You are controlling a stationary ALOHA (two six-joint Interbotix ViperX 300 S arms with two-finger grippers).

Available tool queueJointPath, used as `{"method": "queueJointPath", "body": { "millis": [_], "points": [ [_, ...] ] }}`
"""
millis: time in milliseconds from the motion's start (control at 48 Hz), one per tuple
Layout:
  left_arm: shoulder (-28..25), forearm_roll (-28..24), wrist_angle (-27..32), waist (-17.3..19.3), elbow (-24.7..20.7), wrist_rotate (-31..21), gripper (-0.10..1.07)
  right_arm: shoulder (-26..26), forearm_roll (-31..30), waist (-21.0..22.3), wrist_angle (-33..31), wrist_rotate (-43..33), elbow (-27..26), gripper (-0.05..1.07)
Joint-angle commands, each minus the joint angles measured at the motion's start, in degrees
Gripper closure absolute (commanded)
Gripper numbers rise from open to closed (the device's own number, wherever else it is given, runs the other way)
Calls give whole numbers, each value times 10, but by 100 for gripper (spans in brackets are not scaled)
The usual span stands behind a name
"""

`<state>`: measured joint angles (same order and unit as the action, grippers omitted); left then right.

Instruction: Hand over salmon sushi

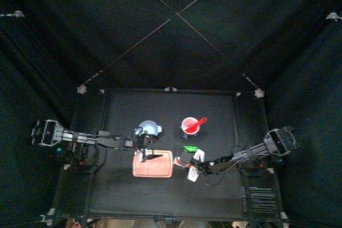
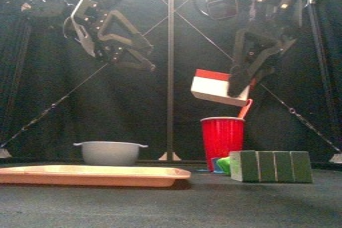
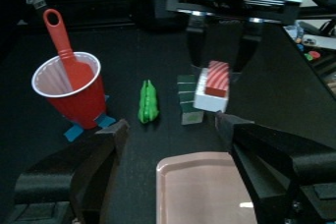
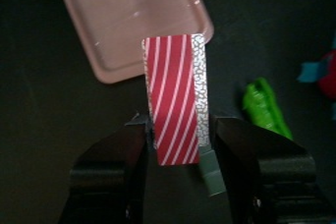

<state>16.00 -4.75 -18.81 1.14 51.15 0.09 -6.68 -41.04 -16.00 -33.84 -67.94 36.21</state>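
- Front view: right gripper (image 2: 238,94) hangs above the table with the salmon sushi (image 2: 219,87) clamped between its jaws, well clear of the surface. The block shows a red top and white side here, tilted.
- Right wrist view: same grip seen close; the sushi (image 4: 176,95) shows red-and-white stripes on one face and a speckled white edge, pinched from both sides by the right gripper (image 4: 178,144). Below it lies the pink board (image 4: 132,17), and off to one side the green piece (image 4: 268,105).
- Left wrist view: left gripper (image 3: 171,154) has its jaws spread wide, nothing between them. It faces the right gripper (image 3: 221,56) and the sushi (image 3: 214,84), a gap remaining between them.
- The left wrist view shows the red cup (image 3: 69,85) holding a red spoon (image 3: 62,41), with a blue scrap at its foot.
- The front view shows the grey bowl (image 2: 110,152) behind the board (image 2: 94,175), and a green box (image 2: 271,165) beside the cup (image 2: 223,138).
- Top view: the left gripper is over the board (image 1: 155,168) and the right gripper to the right of it, with a gap between them; the sushi is too small to pick out.
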Motion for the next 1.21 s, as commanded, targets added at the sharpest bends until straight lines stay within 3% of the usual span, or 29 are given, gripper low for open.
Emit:
{"method": "queueJointPath", "body": {
  "millis": [0, 333, 562, 729, 1188],
  "points": [
    [12, 1, -3, -1, -3, 1, -6, -32, -39, 20, 10, 1, 5, 38],
    [17, -51, -17, -2, 9, 1, -6, -41, -142, 66, 126, 6, 40, 38],
    [9, -56, -54, -2, 11, -2, -6, -40, -196, 87, 134, 5, 41, 38],
    [-14, -31, -62, -2, 4, -1, -6, -38, -220, 98, 134, 2, 37, 38],
    [-105, -28, -88, 6, -48, 11, -6, -36, -226, 98, 156, 2, 39, 38]
  ]
}}
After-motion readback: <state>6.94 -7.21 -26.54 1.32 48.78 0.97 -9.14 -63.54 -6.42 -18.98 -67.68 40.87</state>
